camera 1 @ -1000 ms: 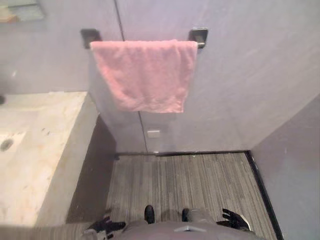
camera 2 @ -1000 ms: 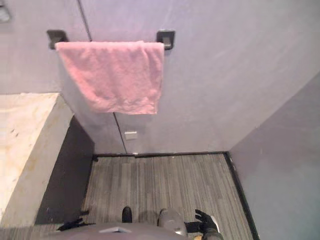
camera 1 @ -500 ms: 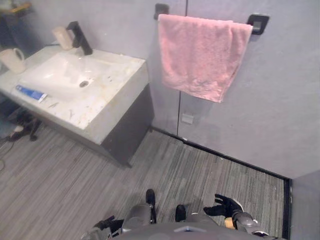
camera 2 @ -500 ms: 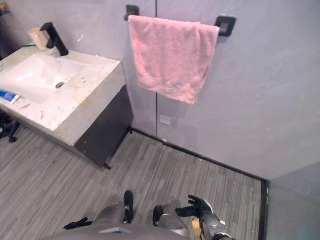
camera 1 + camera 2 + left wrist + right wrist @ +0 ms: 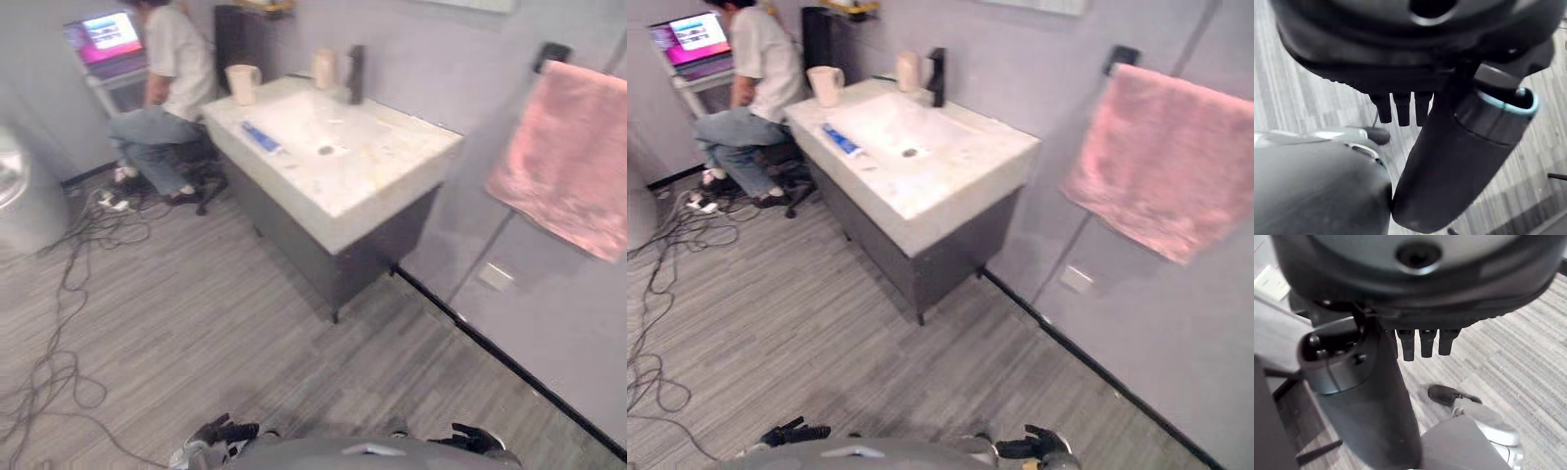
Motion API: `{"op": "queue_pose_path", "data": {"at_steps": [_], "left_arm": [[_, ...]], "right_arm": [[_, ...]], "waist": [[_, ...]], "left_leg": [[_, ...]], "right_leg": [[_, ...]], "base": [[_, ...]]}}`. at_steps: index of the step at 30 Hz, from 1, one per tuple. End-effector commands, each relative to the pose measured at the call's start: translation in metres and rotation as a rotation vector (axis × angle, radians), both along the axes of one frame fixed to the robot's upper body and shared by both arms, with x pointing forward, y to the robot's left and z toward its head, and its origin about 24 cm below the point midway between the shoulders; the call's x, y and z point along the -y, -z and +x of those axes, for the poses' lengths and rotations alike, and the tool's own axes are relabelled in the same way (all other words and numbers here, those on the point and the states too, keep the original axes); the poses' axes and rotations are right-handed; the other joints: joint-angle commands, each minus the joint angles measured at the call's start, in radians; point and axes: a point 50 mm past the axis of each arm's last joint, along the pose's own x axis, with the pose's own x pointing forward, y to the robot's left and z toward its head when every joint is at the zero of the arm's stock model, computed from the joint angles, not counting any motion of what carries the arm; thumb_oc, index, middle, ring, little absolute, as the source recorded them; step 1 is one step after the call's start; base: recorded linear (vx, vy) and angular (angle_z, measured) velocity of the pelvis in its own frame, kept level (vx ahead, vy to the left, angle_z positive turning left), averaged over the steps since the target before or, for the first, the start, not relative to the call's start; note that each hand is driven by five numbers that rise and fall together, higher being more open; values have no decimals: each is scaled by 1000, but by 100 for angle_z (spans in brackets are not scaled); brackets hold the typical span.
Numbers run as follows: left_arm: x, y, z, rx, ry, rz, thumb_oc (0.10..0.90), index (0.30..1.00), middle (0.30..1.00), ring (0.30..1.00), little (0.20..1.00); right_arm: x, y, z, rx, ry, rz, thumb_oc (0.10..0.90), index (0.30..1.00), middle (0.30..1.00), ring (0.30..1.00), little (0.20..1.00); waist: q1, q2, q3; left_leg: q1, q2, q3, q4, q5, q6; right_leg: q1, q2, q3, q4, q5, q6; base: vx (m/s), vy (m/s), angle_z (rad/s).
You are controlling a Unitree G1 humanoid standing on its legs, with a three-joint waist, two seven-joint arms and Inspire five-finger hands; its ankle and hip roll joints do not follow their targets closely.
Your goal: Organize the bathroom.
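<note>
Bathroom sink [image 5: 323,132] — toothpaste tube [image 5: 261,136], cup [image 5: 240,82].

A washbasin counter [image 5: 333,186] stands against the wall, with a towel [image 5: 568,162] hanging on the wall to its right. On the counter — a toothpaste tube [image 5: 261,136] lies left of the basin, a cup [image 5: 241,82] at the far left corner, the tap [image 5: 355,74] behind the basin. A seated person [image 5: 167,88] is left of the counter, cables [image 5: 59,323] on the floor nearby.

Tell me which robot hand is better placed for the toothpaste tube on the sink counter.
Left, narrowly. The tube lies on the counter left of centre, nearer the left robot hand than the right robot hand. Both hang low, holding nothing, far from it.
</note>
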Motion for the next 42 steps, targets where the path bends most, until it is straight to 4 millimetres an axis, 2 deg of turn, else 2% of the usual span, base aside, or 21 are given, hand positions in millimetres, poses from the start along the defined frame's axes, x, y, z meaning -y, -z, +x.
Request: {"op": "queue_pose_path", "data": {"at_steps": [1, 2, 5, 7, 9, 12, 14, 15, 19, 22, 24, 25, 26, 27, 30, 32, 35, 36, 37, 38, 42], "left_arm": [[-15, -3, -4, -18, -41, 57, 800, 900, 900, 900, 900], [-15, -3, -7, -29, -30, 60, 800, 900, 900, 900, 900], [-20, -4, -4, -31, 28, 82, 800, 900, 900, 900, 900], [-21, -7, 8, 0, 81, 78, 800, 900, 900, 900, 900], [-18, -9, 21, 40, 155, 85, 800, 900, 900, 900, 900], [-18, -15, 42, 112, 195, 123, 800, 900, 900, 900, 900], [-18, -15, 43, 115, 199, 126, 800, 900, 900, 900, 900], [-17, -24, 70, 154, 328, 207, 800, 900, 900, 900, 900], [-14, -33, 96, 205, 355, 244, 800, 900, 900, 900, 900], [-7, -35, 105, 225, 346, 230, 800, 900, 900, 900, 900], [3, -32, 104, 226, 396, 201, 800, 900, 900, 900, 900], [3, -32, 104, 226, 396, 201, 800, 900, 900, 900, 900], [5, -31, 104, 220, 408, 200, 800, 900, 900, 900, 900], [4, -30, 100, 207, 377, 186, 800, 900, 900, 900, 900], [6, -29, 100, 195, 381, 189, 800, 900, 900, 900, 900], [4, -28, 97, 195, 365, 195, 800, 900, 900, 900, 900], [-7, -27, 87, 189, 278, 193, 800, 900, 900, 900, 900], [-14, -26, 78, 180, 282, 208, 800, 900, 900, 900, 900], [-14, -26, 78, 181, 278, 210, 800, 900, 900, 900, 900], [-18, -24, 70, 166, 323, 233, 800, 900, 900, 900, 900], [-20, -23, 65, 154, 351, 234, 800, 900, 900, 900, 900]], "right_arm": [[3, -16, 56, 178, -30, -78, 800, 900, 900, 900, 900], [1, -16, 57, 180, -35, -77, 800, 900, 900, 900, 900], [3, -17, 58, 193, -37, -76, 800, 900, 900, 900, 900], [5, -18, 58, 194, -15, -72, 800, 900, 900, 900, 900], [5, -16, 55, 183, -3, -67, 800, 900, 900, 900, 900], [-6, -10, 46, 140, -43, -16, 800, 900, 900, 900, 900], [-6, -9, 46, 139, -47, -15, 800, 900, 900, 900, 900], [-10, -6, 36, 90, -97, 14, 800, 900, 900, 900, 900], [-5, -5, 30, 44, -88, 14, 800, 900, 900, 900, 900], [-1, -5, 28, 15, -85, 13, 800, 900, 900, 900, 900], [1, -3, 19, -7, -22, 30, 800, 900, 900, 900, 900], [1, -3, 19, -7, -22, 30, 800, 900, 900, 900, 900], [-1, -2, 19, -13, -45, 30, 800, 900, 900, 900, 900], [-6, -2, 22, -15, -99, 22, 800, 900, 900, 900, 900], [-2, -5, 28, 30, -23, 4, 800, 900, 900, 900, 900], [-1, -6, 31, 30, -52, -6, 800, 900, 900, 900, 900], [-5, -5, 32, 23, -89, -23, 800, 900, 900, 900, 900], [-4, -5, 34, 19, -106, -26, 800, 900, 900, 900, 900], [-5, -5, 34, 17, -110, -25, 800, 900, 900, 900, 900], [-2, -5, 32, -5, -83, -33, 800, 900, 900, 900, 900], [0, -4, 25, -22, -37, -40, 800, 900, 900, 900, 900]], "waist": [[27, 17, 42], [32, 14, 46], [21, 20, 71], [-16, 39, 83], [-47, 43, 82], [-87, 25, 80], [-89, 25, 82], [-132, -7, 76], [-158, -36, 83], [-175, -33, 69], [-195, -22, 45], [-195, -22, 45], [-200, -26, 36], [-199, -32, 25], [-178, -61, 30], [-164, -71, 39], [-141, -74, 48], [-115, -64, 48], [-114, -63, 47], [-95, -43, 42], [-95, -31, 41]], "left_leg": [[22, 87, -55, -3, 35, -21], [12, 52, -57, 19, 13, 4], [19, -18, -59, 46, -26, 60], [36, -34, -84, 26, -28, 77], [49, -55, -99, 6, -28, 84], [66, -85, -89, -6, -41, 87], [69, -85, -89, -6, -42, 87], [85, -133, -84, -16, -55, 94], [125, -197, -114, -13, -89, 113], [132, -225, -144, 32, -124, 127], [125, -173, -75, 214, -103, 65], [125, -173, -75, 214, -103, 65], [101, -141, -43, 335, -54, 35], [34, -93, -51, 544, 50, -11], [-181, -57, -67, 779, 48, 4], [-238, -23, -72, 754, 19, 35], [-193, 23, -124, 389, 23, 71], [-160, 57, -231, 108, 59, 48], [-160, 59, -235, 96, 64, 46], [-141, 122, -295, -48, 132, 8], [-133, 149, -290, -27, 146, -4]], "right_leg": [[9, -21, 64, 62, 15, 77], [-4, -83, 73, 97, 83, 75], [-137, -151, 140, 322, 233, 59], [-227, -59, 232, 419, 211, 33], [-274, 24, 255, 425, 203, 30], [-298, 148, 263, 309, 155, 52], [-296, 152, 262, 306, 150, 53], [-315, 262, 271, 146, 126, 81], [-373, 311, 216, 123, 190, 92], [-344, 331, 248, 119, 161, 57], [-268, 312, 233, 100, 107, 11], [-268, 312, 233, 100, 107, 11], [-245, 297, 235, 84, 107, -2], [-205, 289, 247, 79, 87, -27], [-149, 283, 299, 69, 75, -51], [-125, 283, 317, 76, 54, -60], [-103, 294, 375, 106, -7, -54], [-77, 306, 436, 101, -36, -27], [-79, 307, 437, 101, -37, -27], [-59, 305, 460, 92, -64, -4], [-41, 276, 464, 101, -84, 18]], "base": [[29, 592, 65], [17, 491, 50], [23, 603, 34], [35, 417, 28], [133, 277, 87], [209, 197, 101], [183, 89, 31], [350, 154, 9], [380, 152, 14], [326, 116, 5], [323, 74, 45], [237, -8, 54], [354, -24, 42], [406, -29, 46], [249, -4, -3], [256, 131, -84], [374, 330, -122], [388, 370, -146], [506, 459, -137], [281, 250, -98], [177, 219, -76]]}}
